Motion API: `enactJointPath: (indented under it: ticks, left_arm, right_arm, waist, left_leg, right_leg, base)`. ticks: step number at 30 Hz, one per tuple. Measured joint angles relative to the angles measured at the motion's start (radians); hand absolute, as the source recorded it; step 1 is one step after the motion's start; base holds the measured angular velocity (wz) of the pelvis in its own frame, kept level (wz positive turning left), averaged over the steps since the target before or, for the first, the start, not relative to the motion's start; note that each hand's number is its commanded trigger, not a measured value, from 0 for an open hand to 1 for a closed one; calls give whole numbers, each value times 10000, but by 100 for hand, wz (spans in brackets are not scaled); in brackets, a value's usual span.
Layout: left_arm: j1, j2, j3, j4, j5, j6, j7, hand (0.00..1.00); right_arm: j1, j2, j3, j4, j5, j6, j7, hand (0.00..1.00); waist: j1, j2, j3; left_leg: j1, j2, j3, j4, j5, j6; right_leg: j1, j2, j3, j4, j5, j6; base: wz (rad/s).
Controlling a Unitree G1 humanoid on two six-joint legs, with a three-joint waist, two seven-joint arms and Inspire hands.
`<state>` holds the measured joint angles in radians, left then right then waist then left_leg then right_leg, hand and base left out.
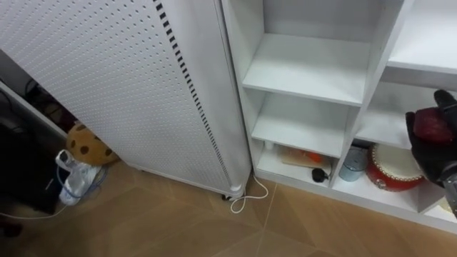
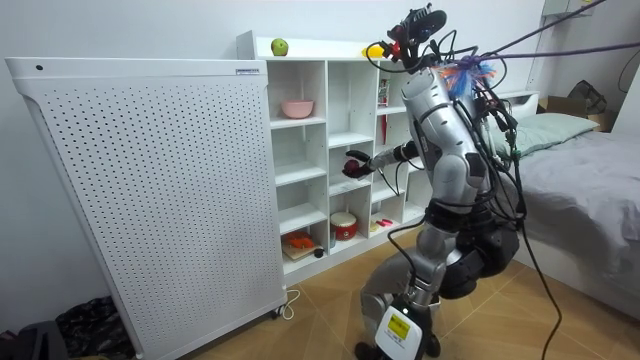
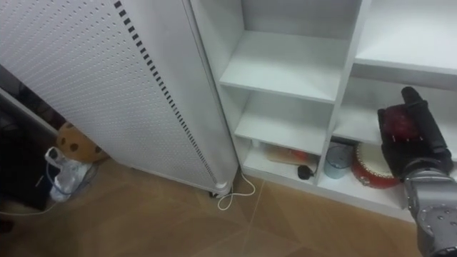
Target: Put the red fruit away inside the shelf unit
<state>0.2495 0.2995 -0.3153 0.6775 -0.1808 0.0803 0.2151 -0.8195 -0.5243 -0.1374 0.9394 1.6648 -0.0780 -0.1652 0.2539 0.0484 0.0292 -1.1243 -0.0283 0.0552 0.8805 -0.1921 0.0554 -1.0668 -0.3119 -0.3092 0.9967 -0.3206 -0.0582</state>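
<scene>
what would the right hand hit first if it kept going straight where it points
The right hand, holding a red fruit, points into an open closet compartment; way looks free, depth unclear.

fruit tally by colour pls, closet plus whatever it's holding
green fruit: 1, on top of the closet
yellow fruit: 1, also on top
dark red fruit: 1, in the right hand
total: 3
The orange bits on the bottom-shelf tray are too unclear to count.
</scene>
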Motion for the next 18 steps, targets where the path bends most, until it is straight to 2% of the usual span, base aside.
enactJointPath:
  ticks: [4, 7, 18]
  left_arm:
    - [12, 0, 0, 7, 3, -3, 0, 0]
    - [21, 0, 1, 8, 3, -40, -5, 0]
    - [475, 0, 1, -330, 23, -328, -21, 0]
  right_arm:
    - [0, -13, -154, 0, 6, -280, -306, 0]
    - [0, -13, -451, 0, 22, -347, -511, 0]
    - [-2, -15, -835, -39, 19, -767, -1038, 0]
  waist:
    - [-15, 94, -47]
    - [-28, 134, -73]
    - [-80, 137, -75]
  left_leg:
    - [10, 0, 33, 8, -30, 47]
    - [37, 3, 143, 80, -81, 63]
    - [318, 2, 214, 78, -158, 55]
  right_leg:
    - [-22, -10, 51, 26, -13, 20]
    - [-22, -14, 93, 133, -81, 29]
    - [232, -25, 165, 108, -141, 88]
  base:
    - [0]
    - [0]
    - [0]
